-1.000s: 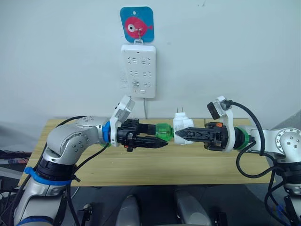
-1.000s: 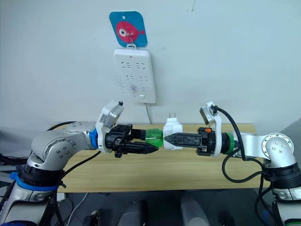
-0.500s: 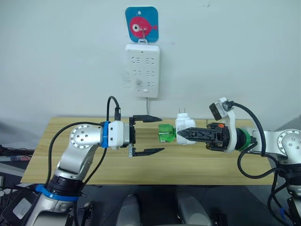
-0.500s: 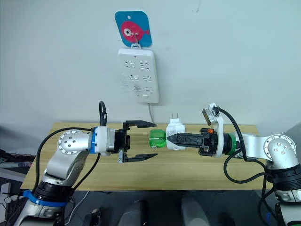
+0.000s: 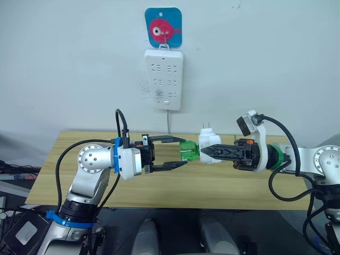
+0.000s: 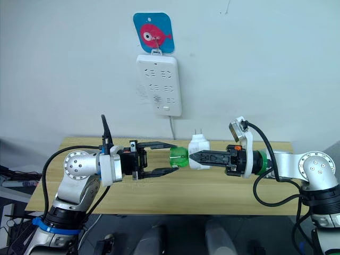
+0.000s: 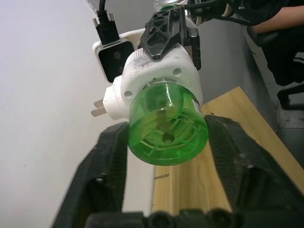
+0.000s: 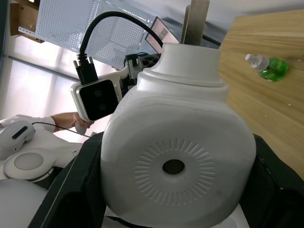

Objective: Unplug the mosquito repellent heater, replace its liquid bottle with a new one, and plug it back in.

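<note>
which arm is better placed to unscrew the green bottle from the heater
Left. The left gripper is open with its fingers either side of the green bottle, while the right gripper is shut on the mosquito repellent heater, steadying it.

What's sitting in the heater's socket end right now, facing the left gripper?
The green liquid bottle is seated in the mosquito repellent heater, which the right gripper holds. Its neck is hidden inside the heater. The left gripper is open, fingers either side of the bottle.

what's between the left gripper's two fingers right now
The green liquid bottle, screwed into the heater held by the right gripper; left wrist view shows it.
</note>
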